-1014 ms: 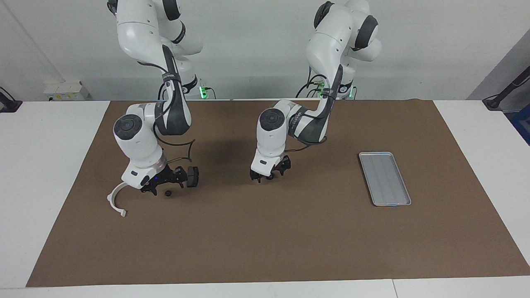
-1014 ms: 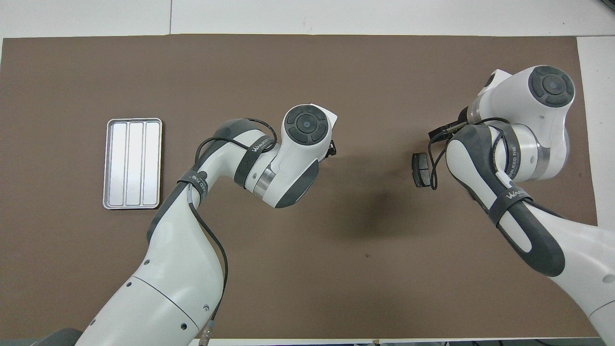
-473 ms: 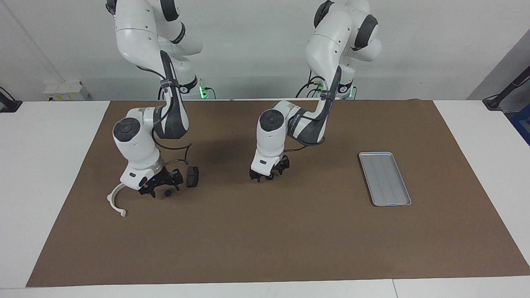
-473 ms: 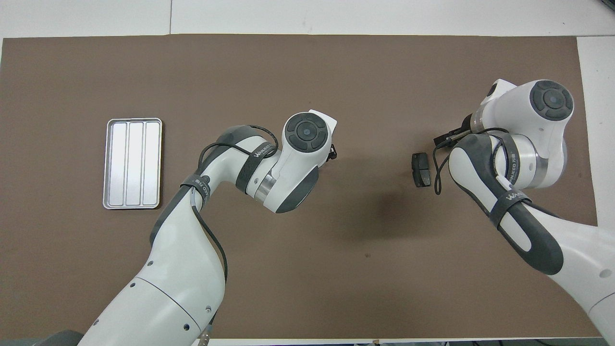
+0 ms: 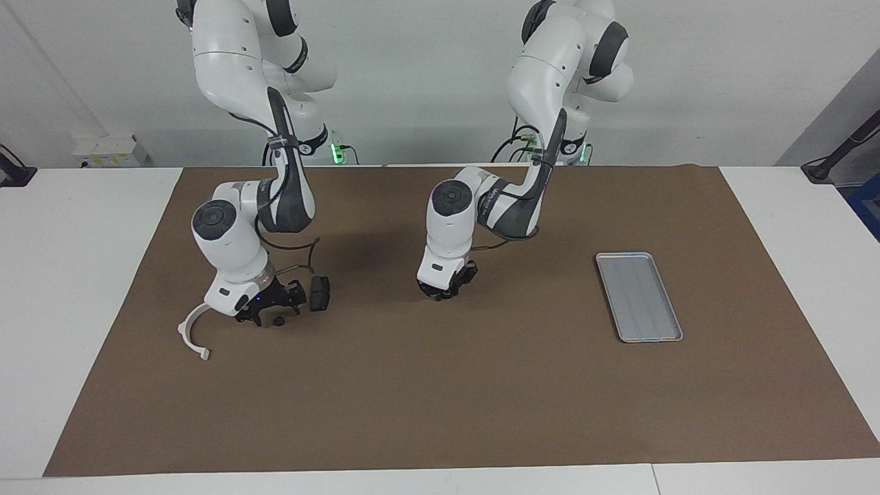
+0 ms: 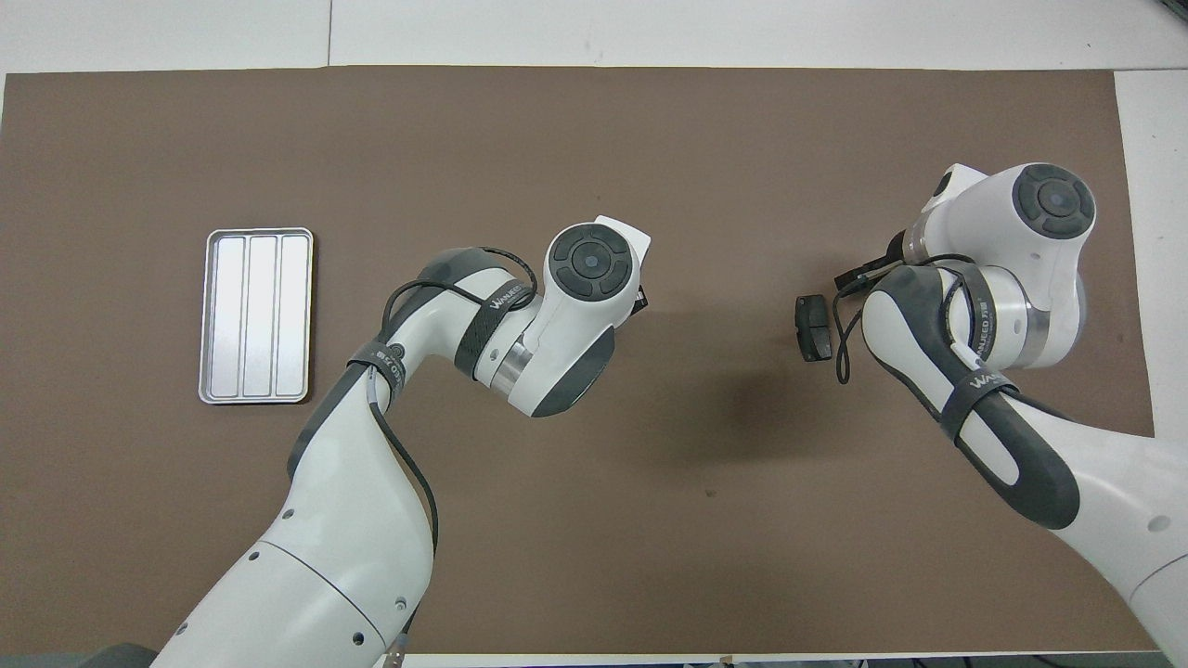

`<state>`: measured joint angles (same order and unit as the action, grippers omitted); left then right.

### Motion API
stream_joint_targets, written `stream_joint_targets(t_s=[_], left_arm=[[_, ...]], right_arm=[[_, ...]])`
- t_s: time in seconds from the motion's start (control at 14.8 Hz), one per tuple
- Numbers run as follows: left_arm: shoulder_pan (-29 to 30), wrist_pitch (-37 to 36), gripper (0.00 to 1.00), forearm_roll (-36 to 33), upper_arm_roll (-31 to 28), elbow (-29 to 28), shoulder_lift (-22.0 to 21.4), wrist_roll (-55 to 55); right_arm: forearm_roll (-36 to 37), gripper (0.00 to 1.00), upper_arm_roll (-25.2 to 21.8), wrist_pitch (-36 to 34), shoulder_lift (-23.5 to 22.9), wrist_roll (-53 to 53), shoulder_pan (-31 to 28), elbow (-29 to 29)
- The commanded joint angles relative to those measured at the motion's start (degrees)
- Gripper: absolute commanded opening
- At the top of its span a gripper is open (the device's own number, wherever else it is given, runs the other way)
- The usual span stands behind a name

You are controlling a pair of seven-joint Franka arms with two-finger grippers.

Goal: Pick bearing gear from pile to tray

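The right gripper point(image 5: 265, 313) is lowered almost to the brown mat point(image 5: 440, 385) at the right arm's end of the table, over the pile. Its dark fingers point(image 5: 249, 317) are seen spread apart, with nothing gripped between them. A tiny black round piece point(image 5: 279, 321) lies on the mat just beside the fingertips, slightly farther from the robots than the gripper; whether it is touched cannot be told. A dark grey brake pad point(image 5: 319, 293) stands just beside the gripper, toward the middle of the table, and is also seen in the overhead view point(image 6: 814, 328), clear of the arm's wrist. A white curved arc bracket point(image 5: 190, 335) lies on the mat next to the gripper, toward the table's end; one tip of it runs under the gripper's white housing. In the overhead view the bracket and the round piece are hidden by the right arm.

The left gripper point(image 5: 445, 291) is held low over the middle of the mat, pointing down. Its fingers are drawn close together; whether anything small is clamped between them cannot be told.

The tray point(image 5: 639, 296) lies flat on the mat toward the left arm's end of the table, well apart from both grippers and from the pile. In the overhead view the tray point(image 6: 257, 315) shows 3 lengthwise panels.
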<state>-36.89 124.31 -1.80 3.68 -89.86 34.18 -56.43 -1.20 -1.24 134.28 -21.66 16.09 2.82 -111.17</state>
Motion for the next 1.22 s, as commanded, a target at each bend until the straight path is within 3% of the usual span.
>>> stream_joint_targets(t_s=[0.0, 0.07, 0.2, 0.27, 0.47, 0.74, 0.95, 1.15], left_arm=[[-0.6, -0.2, 0.00, 0.7, -0.8, -2.6, -1.9, -1.4], [-0.5, -1.9, 0.00, 0.7, -0.8, -1.6, -2.0, -1.3], [0.4, -4.6, 0.00, 0.7, -0.8, -2.0, -5.9, -1.4], [1.3, -6.3, 0.00, 0.7, -0.9, -2.9, -7.8, -1.1], [5.5, -8.9, 0.00, 0.7, -0.8, -7.1, -14.6, 2.8], [13.0, -9.2, 0.00, 0.7, -0.7, -21.6, -28.0, 16.3], [20.0, -9.7, 0.00, 0.7, -0.8, -25.8, -30.8, 30.5], [28.3, -9.7, 0.00, 0.7, -0.8, -27.3, -31.4, 44.3]], right_arm=[[-0.7, 0.75, 0.5, 1.5, -0.2, 1.4, -0.6, -0.8], [-0.7, 0.62, 0.4, 1.5, -0.2, 1.4, -0.5, -0.8], [-0.7, 0.12, 0.5, 1.4, -0.2, 1.1, -0.5, -0.8], [-0.8, 0.00, 0.5, 1.3, -0.1, 0.5, -0.5, -0.5], [-0.8, 0.00, 0.5, -6.4, 3.7, -1.4, 0.3, 3.0], [-0.7, 0.00, 0.7, -26.7, 5.6, -8.0, 2.2, 20.9], [-0.8, 0.00, 0.7, -32.9, 4.7, -20.6, 7.9, 29.5], [0.1, 0.00, 0.7, -32.6, 4.4, -35.9, 18.5, 30.0]])
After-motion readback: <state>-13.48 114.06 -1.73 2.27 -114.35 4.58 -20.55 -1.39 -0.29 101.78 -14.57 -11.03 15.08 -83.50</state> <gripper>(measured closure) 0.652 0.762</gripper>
